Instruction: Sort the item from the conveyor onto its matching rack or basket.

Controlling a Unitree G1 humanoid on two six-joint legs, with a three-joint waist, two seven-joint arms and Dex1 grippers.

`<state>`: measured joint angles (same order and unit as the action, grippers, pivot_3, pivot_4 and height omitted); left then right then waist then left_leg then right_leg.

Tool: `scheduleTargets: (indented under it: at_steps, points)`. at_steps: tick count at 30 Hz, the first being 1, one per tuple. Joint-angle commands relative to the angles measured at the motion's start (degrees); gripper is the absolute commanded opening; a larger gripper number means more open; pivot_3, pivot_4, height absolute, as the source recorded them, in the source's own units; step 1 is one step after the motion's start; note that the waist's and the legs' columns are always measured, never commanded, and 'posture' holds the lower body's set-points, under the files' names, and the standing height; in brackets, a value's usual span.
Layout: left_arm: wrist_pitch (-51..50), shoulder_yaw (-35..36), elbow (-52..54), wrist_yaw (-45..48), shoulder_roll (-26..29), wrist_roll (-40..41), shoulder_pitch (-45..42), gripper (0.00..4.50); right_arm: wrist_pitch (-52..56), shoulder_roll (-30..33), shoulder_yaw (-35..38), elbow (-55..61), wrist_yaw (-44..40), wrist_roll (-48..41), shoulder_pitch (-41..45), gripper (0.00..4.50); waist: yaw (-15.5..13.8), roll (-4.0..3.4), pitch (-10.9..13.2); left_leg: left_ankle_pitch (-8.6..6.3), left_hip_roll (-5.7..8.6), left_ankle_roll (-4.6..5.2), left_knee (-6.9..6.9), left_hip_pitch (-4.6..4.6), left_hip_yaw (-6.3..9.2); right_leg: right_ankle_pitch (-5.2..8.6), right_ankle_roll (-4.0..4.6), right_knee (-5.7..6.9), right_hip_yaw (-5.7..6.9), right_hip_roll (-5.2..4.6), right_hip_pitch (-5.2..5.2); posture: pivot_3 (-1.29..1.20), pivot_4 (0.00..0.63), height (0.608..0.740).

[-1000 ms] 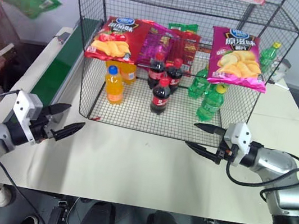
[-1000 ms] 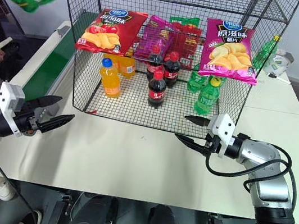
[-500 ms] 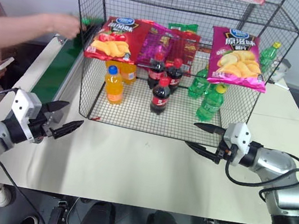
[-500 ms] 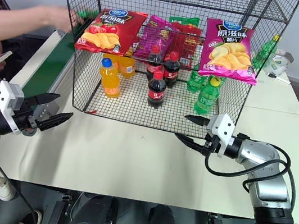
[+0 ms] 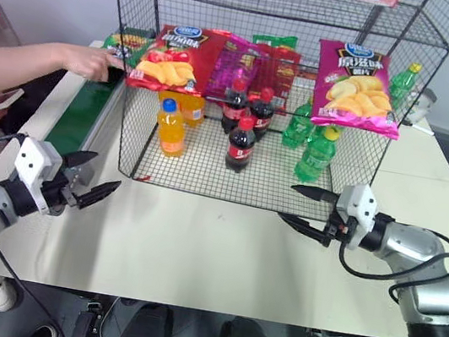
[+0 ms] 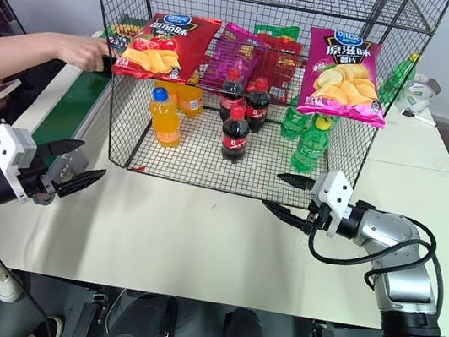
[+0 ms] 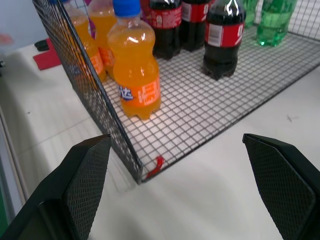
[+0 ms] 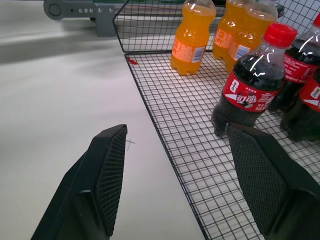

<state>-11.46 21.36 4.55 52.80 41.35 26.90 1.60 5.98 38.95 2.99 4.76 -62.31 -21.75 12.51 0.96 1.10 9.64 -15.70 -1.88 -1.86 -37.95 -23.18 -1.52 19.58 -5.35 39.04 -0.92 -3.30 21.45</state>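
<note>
Green and glossy, the crisp bag [image 6: 125, 30] lies at the far end of the belt [image 5: 79, 116], just behind the left corner of the wire rack [image 5: 261, 97], and a person's hand [image 5: 92, 62] rests on it. We hold our left tool [image 5: 89, 190] above the bench [image 5: 219, 253] beside the belt, its two black fingers [image 7: 85, 170] spread wide with nothing between them. Our right tool [image 5: 304, 207] hovers in front of the rack's lower right corner, its fingers [image 8: 107, 170] also well apart and empty. Inside the rack, on the bottom grid, stand orange bottles [image 5: 171, 126], cola bottles [image 5: 241, 141] and green bottles [image 5: 316, 153]. A red bag [image 5: 169, 57] and a pink bag [image 5: 357, 87] lean on the tier above them.
</note>
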Motion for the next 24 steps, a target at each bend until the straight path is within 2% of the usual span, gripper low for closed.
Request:
scheduleTargets:
  at_steps: [1, 8, 11, 13, 15, 20, 24]
  points:
    - [1.9, 2.7, 0.4, 0.0, 0.5, 0.7, 0.0, 4.50, 0.0, -0.5, 0.2, 1.2, -0.1, -1.3, 1.3, 3.27, 0.0, 0.00, 0.0, 0.00, 0.00, 0.00, 0.00, 0.00, 0.00, 0.00, 0.00, 0.00, 0.00, 0.00, 0.00, 0.00, 0.150, 0.739]
    - [3.7, 4.0, 1.5, 0.3, -0.3, 1.8, 0.8, 4.50, -0.5, -1.2, -1.1, 1.1, -0.6, -0.4, 1.5, 3.27, 0.0, 0.00, 0.0, 0.00, 0.00, 0.00, 0.00, 0.00, 0.00, 0.00, 0.00, 0.00, 0.00, -0.01, 0.00, 0.00, 0.150, 0.739]
    - [6.9, 5.2, 2.4, 0.9, -0.4, 0.9, 2.2, 4.50, 4.0, -2.8, -1.9, 4.0, -0.8, -4.6, 1.1, 3.27, 0.2, 0.00, 0.0, 0.00, -0.01, 0.00, 0.00, 0.00, 0.00, 0.00, 0.00, 0.00, 0.00, -0.01, 0.00, 0.00, 0.150, 0.739]
    - [9.7, 5.6, 2.8, 1.0, 0.1, -1.1, 4.0, 4.50, 7.9, -4.4, -2.3, 6.6, -1.5, -9.1, 0.8, 3.80, 0.2, -0.02, 0.0, 0.00, -0.02, 0.00, 0.01, 0.00, 0.00, 0.00, 0.00, 0.00, -0.01, -0.01, 0.01, 0.00, 0.150, 0.739]
    - [12.5, 6.8, 4.0, 0.3, -0.2, -2.6, 6.4, 4.50, 8.9, -6.2, -3.6, 8.8, -0.8, -10.1, 0.6, 4.47, 0.2, -0.01, 0.0, 0.00, -0.03, 0.00, 0.01, -0.01, 0.00, 0.00, 0.00, 0.00, 0.00, -0.01, 0.01, 0.00, 0.150, 0.739]
    - [19.8, 10.0, 5.3, -1.5, 0.7, -7.9, 11.8, 4.50, 8.4, -7.6, -7.2, 9.7, -1.5, -8.3, 0.7, 4.47, 0.1, -0.01, 0.0, -0.02, -0.02, 0.02, 0.01, -0.01, 0.01, 0.01, 0.01, -0.03, 0.00, -0.06, 0.00, 0.00, 0.150, 0.739]
    - [29.9, 12.6, 4.2, -3.2, 1.6, -15.1, 15.6, 4.50, 7.7, -8.3, -7.9, 7.6, -1.6, -7.8, 3.5, 4.47, 0.1, -0.01, 0.0, -0.03, 0.00, 0.03, 0.01, 0.00, 0.01, 0.01, 0.02, -0.04, 0.01, -0.10, 0.00, 0.00, 0.150, 0.739]
